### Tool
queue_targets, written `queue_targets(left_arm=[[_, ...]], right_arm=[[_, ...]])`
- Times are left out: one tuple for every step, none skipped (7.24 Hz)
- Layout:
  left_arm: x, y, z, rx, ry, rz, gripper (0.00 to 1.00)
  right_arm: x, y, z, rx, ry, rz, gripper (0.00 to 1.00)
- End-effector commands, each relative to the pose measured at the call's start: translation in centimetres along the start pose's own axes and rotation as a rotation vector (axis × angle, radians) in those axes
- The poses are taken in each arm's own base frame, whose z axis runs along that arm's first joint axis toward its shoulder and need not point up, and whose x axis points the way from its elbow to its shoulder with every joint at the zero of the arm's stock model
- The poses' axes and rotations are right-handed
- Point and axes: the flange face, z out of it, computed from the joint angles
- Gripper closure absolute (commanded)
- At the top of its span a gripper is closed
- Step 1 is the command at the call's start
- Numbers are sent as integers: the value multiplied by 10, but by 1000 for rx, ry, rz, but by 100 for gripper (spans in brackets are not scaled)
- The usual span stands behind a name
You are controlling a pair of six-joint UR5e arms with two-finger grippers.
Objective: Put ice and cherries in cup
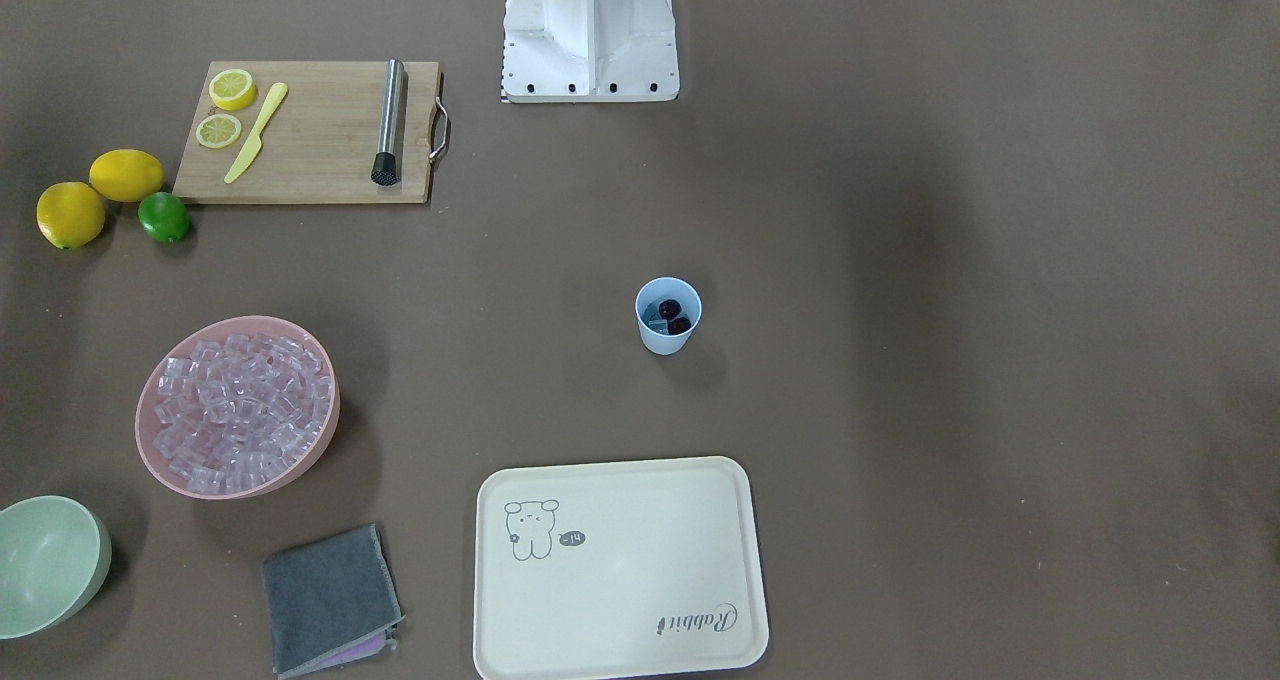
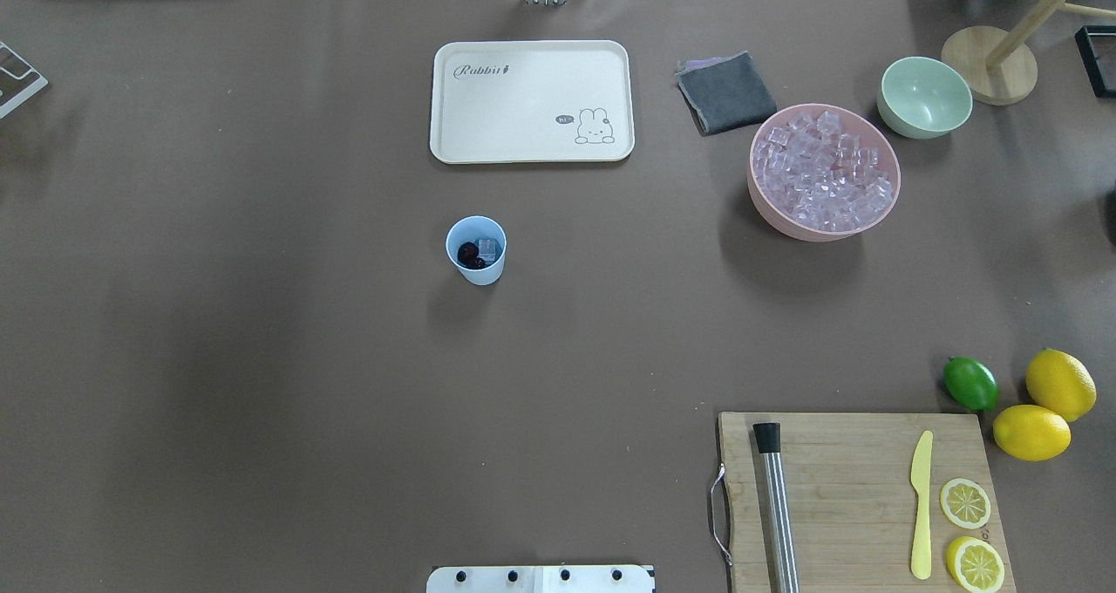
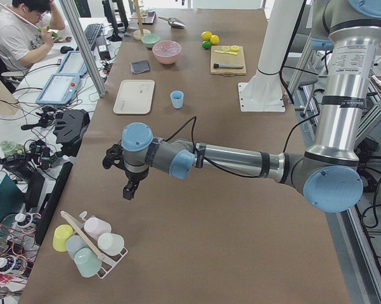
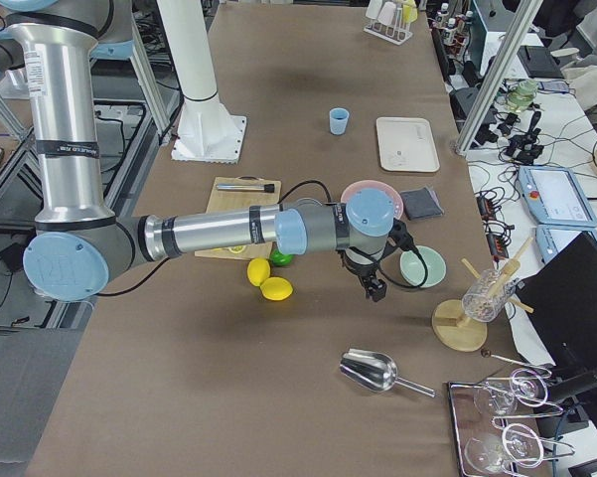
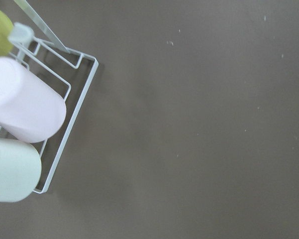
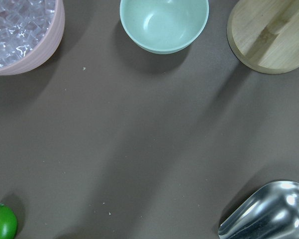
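The cup (image 1: pixel 668 315) stands near the bench's middle, holding the cherries (image 1: pixel 674 317) and an ice (image 2: pixel 488 247) cube. More ice fills the pink bowl (image 1: pixel 238 405) toward the right end. The left gripper (image 3: pixel 130 190) hangs over the left end and the right gripper (image 4: pixel 375 290) over the right end; I cannot tell how wide either stands, but neither holds anything.

The right arm (image 4: pixel 209 235) reaches across the table (image 4: pixel 278 417), its tool (image 4: pixel 374 289) beside a green bowl (image 4: pixel 423 266); the blue cup (image 4: pixel 339 121) stands well apart.

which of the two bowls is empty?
The pale green bowl, the smaller one: nothing inside it. The pink bowl beside it is heaped with ice.
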Motion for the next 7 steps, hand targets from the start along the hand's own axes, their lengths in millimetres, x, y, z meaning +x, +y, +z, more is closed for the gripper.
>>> queue_targets(left_arm=[[9,-9,-33,-15,-13,-46,2],[5,12,-27,-33,-8,-64,2],[6,10,-28,-35,-12,-63,2],[0,9,-21,-62,-12,-91,2],[-4,9,-22,-91,-39,-121,2],[-9,9,-23,-95,-73,-110,2],[-13,11,-21,-103,-92,-120,2]], right_arm=[[0,-4,2,-4,2,-1,1],[5,3,11,-20,-7,14,1],[6,2,11,-20,-5,10,1],[5,1,9,-17,-4,5,1],[6,5,11,-23,-3,11,1],[10,9,11,-44,39,11,1],[16,13,14,-71,71,28,1]])
